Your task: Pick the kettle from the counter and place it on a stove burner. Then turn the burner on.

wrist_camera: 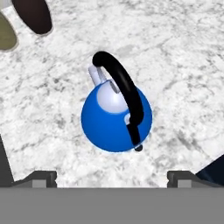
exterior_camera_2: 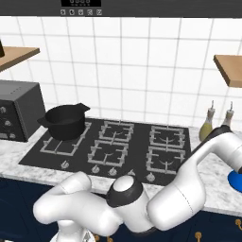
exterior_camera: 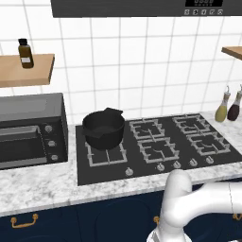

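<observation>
1. Seen from my hand camera, the kettle [wrist_camera: 116, 116] sits upright on the counter [wrist_camera: 183, 57], its black arched handle [wrist_camera: 122, 87] running over the top and its short spout [wrist_camera: 97, 75] pointing toward the upper left of that view.
2. My gripper [wrist_camera: 111, 177] hangs above the kettle with its jaws spread wide; the two fingertips [wrist_camera: 41, 177] stand well apart, one on each side of the kettle, and they hold nothing.
3. Two bottles, an olive bottle [wrist_camera: 6, 37] and a dark bottle [wrist_camera: 33, 15], stand on the counter beyond the kettle, at the upper left corner of the hand view.
4. From the right base camera, a blue sliver of the kettle [exterior_camera_2: 235, 180] shows on the counter [exterior_camera_2: 212, 189] to the right of the cooktop [exterior_camera_2: 113, 146], mostly hidden behind my arm; the two bottles [exterior_camera_2: 207, 125] stand behind it, near the wall.
5. On the cooktop, a black pot [exterior_camera: 104, 128] rests on the rear left stove burner; the other burners [exterior_camera: 156, 150] are bare.
6. A row of knobs [exterior_camera: 160, 167] lines the cooktop's front edge.
7. Left of the cooktop stands a toaster oven [exterior_camera: 30, 130], below a wooden shelf [exterior_camera: 26, 71] bearing a small brown bottle [exterior_camera: 25, 53].
</observation>
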You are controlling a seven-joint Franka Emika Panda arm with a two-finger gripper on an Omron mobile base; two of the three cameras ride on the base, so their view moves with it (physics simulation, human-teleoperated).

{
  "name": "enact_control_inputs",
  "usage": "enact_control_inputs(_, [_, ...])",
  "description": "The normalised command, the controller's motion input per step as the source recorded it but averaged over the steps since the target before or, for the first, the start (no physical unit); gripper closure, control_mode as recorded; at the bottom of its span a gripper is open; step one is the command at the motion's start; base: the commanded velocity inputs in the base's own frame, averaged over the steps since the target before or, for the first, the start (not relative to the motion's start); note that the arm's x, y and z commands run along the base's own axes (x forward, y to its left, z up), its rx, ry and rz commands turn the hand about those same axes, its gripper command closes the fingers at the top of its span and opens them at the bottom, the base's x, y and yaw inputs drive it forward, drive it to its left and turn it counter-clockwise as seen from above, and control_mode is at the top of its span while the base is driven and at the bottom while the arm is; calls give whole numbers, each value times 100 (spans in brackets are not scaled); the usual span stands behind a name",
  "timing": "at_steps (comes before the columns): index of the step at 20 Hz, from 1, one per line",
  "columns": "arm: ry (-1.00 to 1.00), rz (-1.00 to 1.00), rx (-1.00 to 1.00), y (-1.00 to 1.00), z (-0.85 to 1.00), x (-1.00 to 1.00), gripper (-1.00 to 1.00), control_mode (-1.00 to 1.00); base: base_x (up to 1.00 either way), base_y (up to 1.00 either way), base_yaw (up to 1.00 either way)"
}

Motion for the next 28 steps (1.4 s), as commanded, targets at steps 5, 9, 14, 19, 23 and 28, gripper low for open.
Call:
enact_control_inputs(5, [0,0,0,-23,-10,33,-100,-100,0,0,0])
enact_control_inputs(9, [0,0,0,-39,-8,23,-100,-100,0,0,0])
enact_control_inputs(14, [0,0,0,-39,-7,23,-100,-100,0,0,0])
enact_control_inputs(19, [-3,2,0,-10,-12,19,-100,-100,0,0,0])
enact_control_inputs(23, [-6,2,0,0,-18,13,100,-100,0,0,0])
enact_control_inputs(28, [-12,0,0,1,-1,-2,100,-100,0,0,0])
